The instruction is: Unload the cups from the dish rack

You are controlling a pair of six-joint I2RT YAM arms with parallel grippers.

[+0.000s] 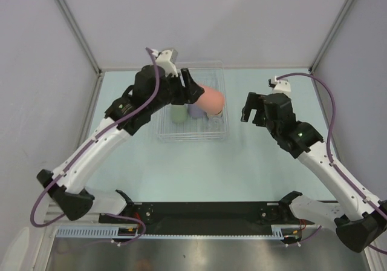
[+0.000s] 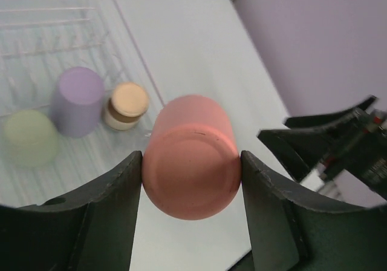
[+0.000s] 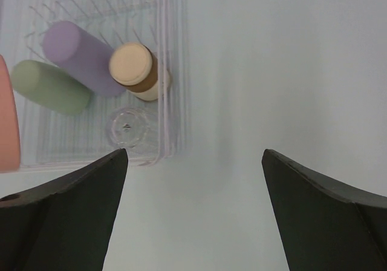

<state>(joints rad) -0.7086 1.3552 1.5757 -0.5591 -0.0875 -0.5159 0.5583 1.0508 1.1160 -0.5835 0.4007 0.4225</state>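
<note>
From where I stand, the left end effector (image 2: 190,162) is clamped on the salmon-pink cup (image 1: 211,100), one finger on each side of its body. The cup's closed end faces back toward the wrist. The cup hangs off the surface (image 1: 199,168), over the right-hand part of the dish rack (image 3: 171,53).

Below and to the left of those fingers, down in the rack, sit the lavender cup (image 2: 78,98), the pale green cup (image 2: 29,137) and the cork-topped cup (image 2: 127,104). What looks like a plain clear cup (image 3: 127,127) stands nearest the rack's wall.

The right end effector (image 3: 193,156) is spread wide with nothing in it. It hovers over bare surface, well apart from the left one and on its right.

I'd say the step in hand is carrying the pink cup out. To do it well, I'd keep the height until the cup is past the rack's wall, which lies far below the fingers. A deep dip now could clip the rim. The plastic looks smooth, so I'd hold the squeeze steady and turn the wrist slowly to bring the cup level before handing it over. The cup should go to the open right end effector.
</note>
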